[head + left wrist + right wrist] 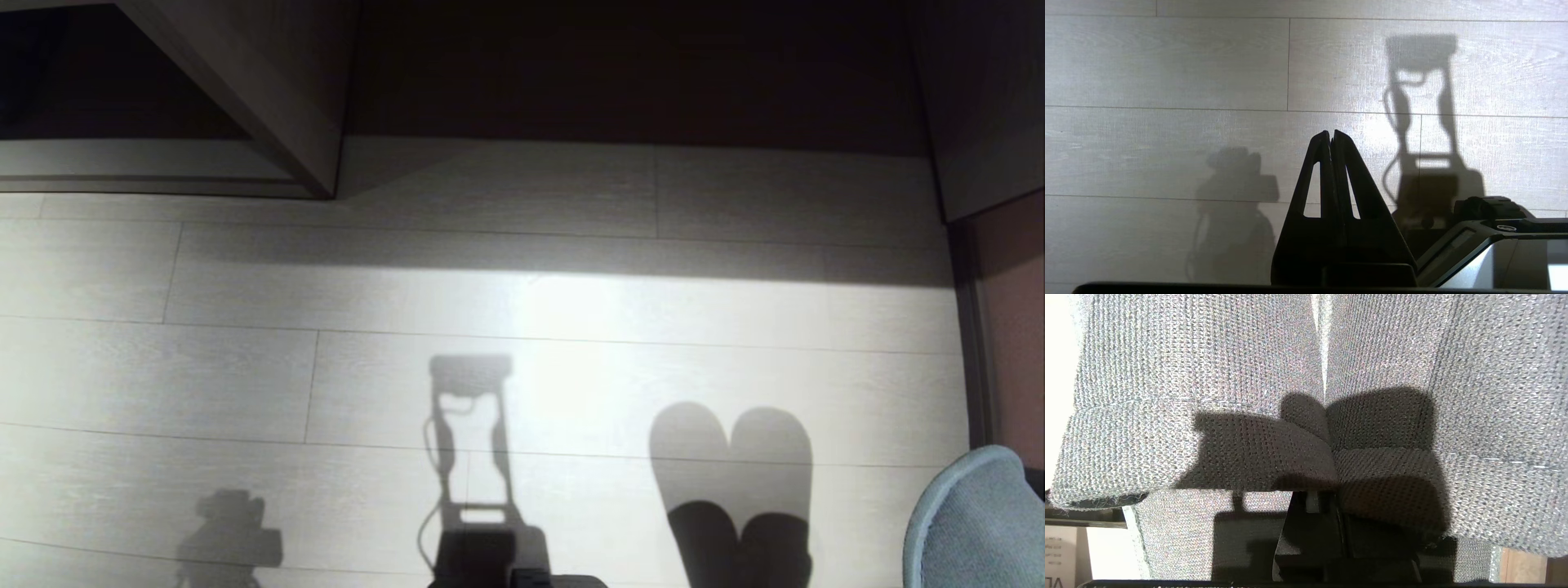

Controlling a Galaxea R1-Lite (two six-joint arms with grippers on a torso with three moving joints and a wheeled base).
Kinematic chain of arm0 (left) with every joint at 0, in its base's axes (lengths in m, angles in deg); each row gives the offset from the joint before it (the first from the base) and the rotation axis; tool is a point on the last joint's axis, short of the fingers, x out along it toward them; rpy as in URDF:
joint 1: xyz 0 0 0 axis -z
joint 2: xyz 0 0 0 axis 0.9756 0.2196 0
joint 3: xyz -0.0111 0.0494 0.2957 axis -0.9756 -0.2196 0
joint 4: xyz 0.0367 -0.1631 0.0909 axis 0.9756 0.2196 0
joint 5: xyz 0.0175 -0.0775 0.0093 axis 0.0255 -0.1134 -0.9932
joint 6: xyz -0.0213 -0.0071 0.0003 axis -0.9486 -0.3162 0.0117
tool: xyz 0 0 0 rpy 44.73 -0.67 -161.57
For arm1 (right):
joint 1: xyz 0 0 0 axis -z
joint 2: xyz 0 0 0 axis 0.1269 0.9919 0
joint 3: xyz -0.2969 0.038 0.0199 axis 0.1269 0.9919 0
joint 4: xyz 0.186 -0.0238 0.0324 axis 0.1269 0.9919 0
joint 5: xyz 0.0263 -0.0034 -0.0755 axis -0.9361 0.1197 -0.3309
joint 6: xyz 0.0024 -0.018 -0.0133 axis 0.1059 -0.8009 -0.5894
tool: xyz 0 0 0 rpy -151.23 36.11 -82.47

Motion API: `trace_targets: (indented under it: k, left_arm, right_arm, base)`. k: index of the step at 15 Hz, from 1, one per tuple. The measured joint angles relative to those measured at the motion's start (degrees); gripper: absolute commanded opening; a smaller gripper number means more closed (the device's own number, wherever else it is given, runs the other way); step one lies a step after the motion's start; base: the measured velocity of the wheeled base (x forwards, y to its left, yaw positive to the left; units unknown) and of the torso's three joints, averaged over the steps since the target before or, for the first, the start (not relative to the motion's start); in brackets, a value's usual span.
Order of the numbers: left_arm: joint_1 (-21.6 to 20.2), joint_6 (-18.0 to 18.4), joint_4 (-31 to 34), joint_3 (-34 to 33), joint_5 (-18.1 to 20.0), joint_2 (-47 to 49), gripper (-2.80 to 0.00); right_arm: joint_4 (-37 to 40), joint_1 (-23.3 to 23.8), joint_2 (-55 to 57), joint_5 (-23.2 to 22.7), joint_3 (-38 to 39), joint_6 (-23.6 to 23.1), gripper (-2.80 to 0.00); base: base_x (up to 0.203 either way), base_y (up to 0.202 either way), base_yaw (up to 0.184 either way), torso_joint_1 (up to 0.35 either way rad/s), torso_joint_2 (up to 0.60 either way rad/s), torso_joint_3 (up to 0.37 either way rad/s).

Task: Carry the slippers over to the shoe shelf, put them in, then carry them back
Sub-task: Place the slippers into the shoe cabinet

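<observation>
The right gripper (1327,498) had its fingers pinched tight on the slippers (1306,396), both held together by the folded edges where the two met. That was the weak spot: the hold looked to be on soft knitted fabric alone, near one end, so the pair could sag, swing or slide out as the robot travelled, and one slipper might have dropped while the other stayed. A swinging load could also have caught the upright divider (253,90) or the front lip of the shoe shelf (620,73) on the way in.

In the head view only a rounded pale blue-grey edge of a slipper (976,523) showed, at about four o'clock near the frame corner, hanging above the floor (245,367); its twin-lobed shadow (731,482) fell at about five o'clock. The shelf's dark opening lay at twelve o'clock, well apart from the slippers, so by my judgement the carry was not yet finished.

Up close the slippers looked grey-blue, coarsely knitted, side by side with a thin bright gap between them, their banded edges folded where the fingers bit.

The left gripper (1331,136) hung over bare floor, fingers pressed together and holding nothing.
</observation>
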Motion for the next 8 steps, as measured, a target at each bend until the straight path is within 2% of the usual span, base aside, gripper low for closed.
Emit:
trace_targets:
  k: [8]
  left_arm:
    - [0.0,-0.16,-0.01,0.0,0.0,0.0,-2.8]
  right_arm:
    - [0.0,0.0,0.04,0.0,0.0,0.02,-2.8]
  base:
    - [0.0,0.0,0.0,0.003,0.0,0.201]
